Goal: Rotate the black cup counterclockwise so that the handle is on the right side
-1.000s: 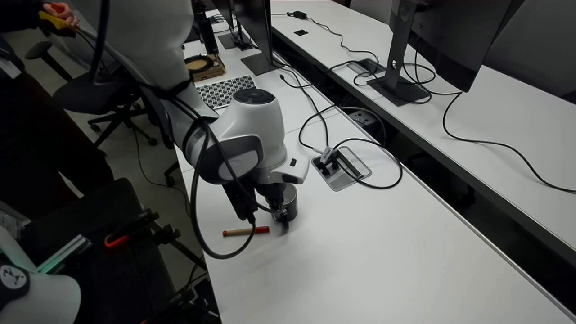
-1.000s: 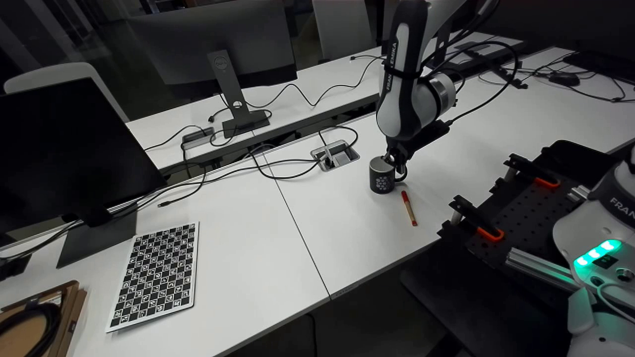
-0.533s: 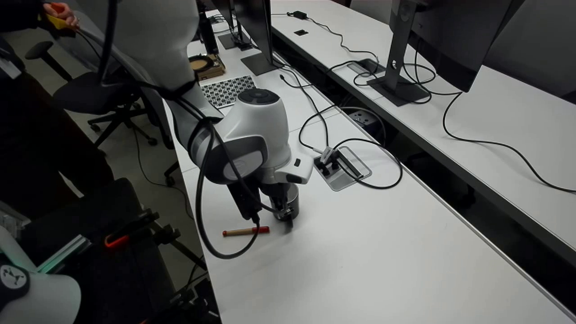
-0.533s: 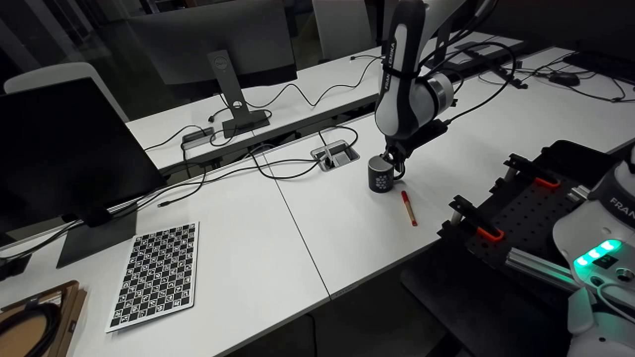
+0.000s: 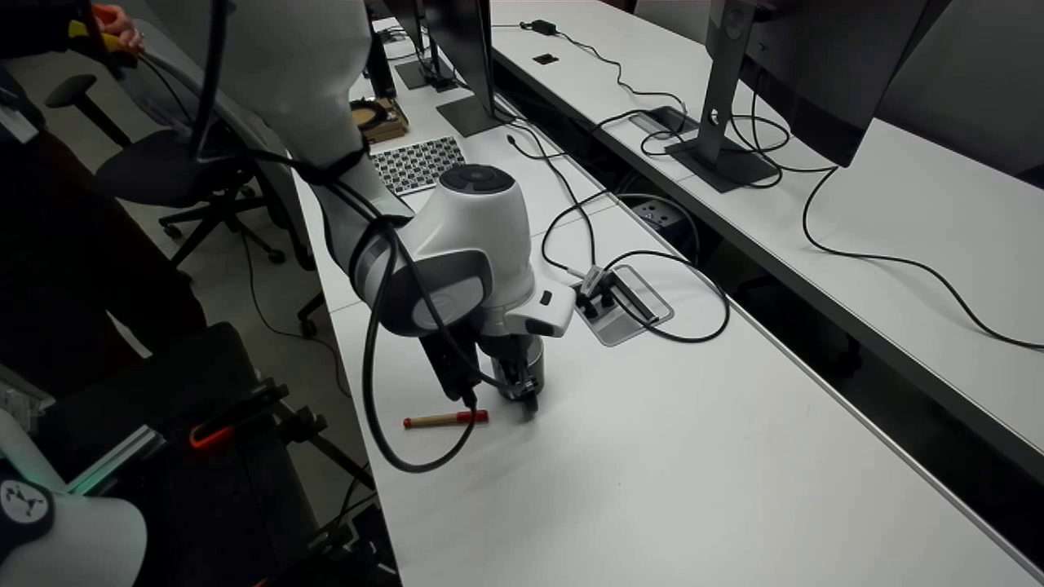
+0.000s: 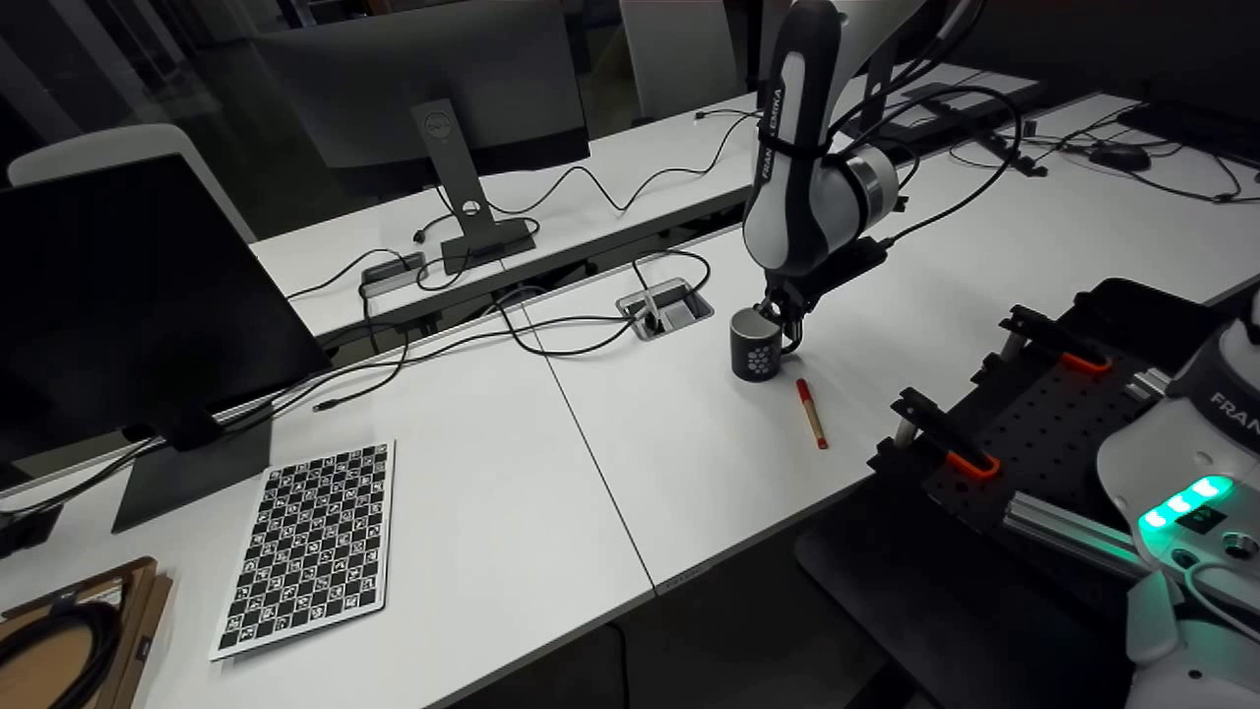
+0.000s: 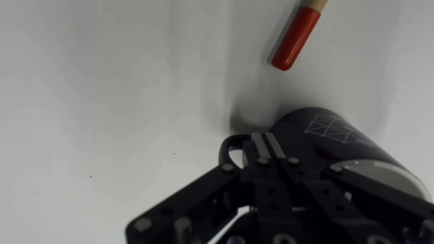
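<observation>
The black mug [image 6: 751, 350], upright on the bench [image 6: 679, 463], has just turned slightly counterclockwise; the tool [image 7: 268, 145], narrow and gripping nothing, seems to push the handle [image 7: 223, 154] from inside. I judge the rotation advancing.

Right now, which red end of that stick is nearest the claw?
The long red end, nearer the black cup; the short red tip, at the opposite end, is farther from the claw.
</observation>
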`<state>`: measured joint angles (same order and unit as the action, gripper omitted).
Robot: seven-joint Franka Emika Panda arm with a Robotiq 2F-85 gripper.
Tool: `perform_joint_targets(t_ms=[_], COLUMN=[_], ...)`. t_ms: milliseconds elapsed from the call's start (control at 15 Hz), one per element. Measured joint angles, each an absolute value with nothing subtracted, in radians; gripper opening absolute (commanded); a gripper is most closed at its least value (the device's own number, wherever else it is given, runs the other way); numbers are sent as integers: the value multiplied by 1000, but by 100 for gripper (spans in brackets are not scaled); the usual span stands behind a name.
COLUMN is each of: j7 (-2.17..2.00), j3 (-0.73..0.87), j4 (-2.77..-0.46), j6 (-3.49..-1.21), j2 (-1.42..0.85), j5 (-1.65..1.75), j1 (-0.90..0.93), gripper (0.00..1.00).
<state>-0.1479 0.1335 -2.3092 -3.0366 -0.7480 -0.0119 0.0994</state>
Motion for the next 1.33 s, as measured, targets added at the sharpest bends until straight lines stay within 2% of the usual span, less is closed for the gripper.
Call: perform_joint_targets(t_ms=[933,1000,1067,1333], j7=[-155,-155,-159,-198], j3=[212,226,244,338], j4=[-2290,-2291,-2292,-2300], j6=[-3041,-3041,-3040,-3040], j2=[-739,-734,-731,-729], j5=[-12,-12,-12,-11], j1=[147,159,175,270], gripper=[0,17,28,56])
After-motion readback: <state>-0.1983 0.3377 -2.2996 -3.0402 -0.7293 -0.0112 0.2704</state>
